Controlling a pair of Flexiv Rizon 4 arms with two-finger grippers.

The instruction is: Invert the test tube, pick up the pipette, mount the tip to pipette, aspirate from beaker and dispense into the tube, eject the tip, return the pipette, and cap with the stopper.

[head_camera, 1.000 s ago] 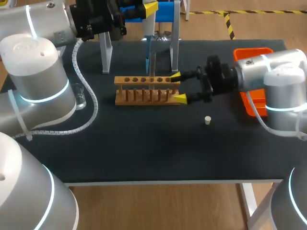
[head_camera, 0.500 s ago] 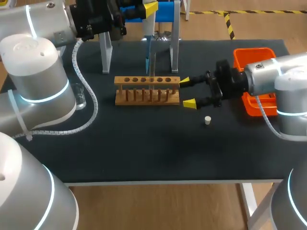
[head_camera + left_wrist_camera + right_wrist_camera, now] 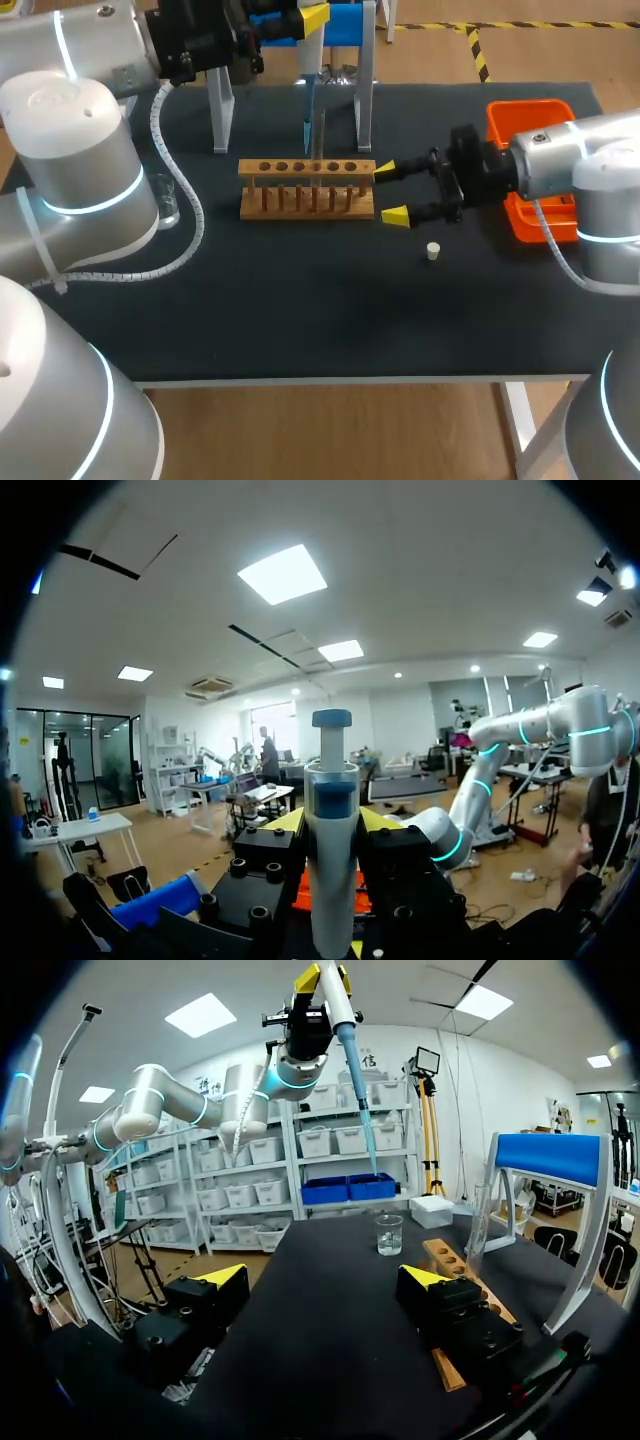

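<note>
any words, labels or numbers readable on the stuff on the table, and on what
None can be read.
No print shows on the rack, pipette, stopper or orange tray.
beaker: any scale marks are too small to read.

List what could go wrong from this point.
The open right tool sits close by the end of the wooden rack; a sideways move could knock it and its tube. The loose stopper lies near that tool and could be swept away.
</note>
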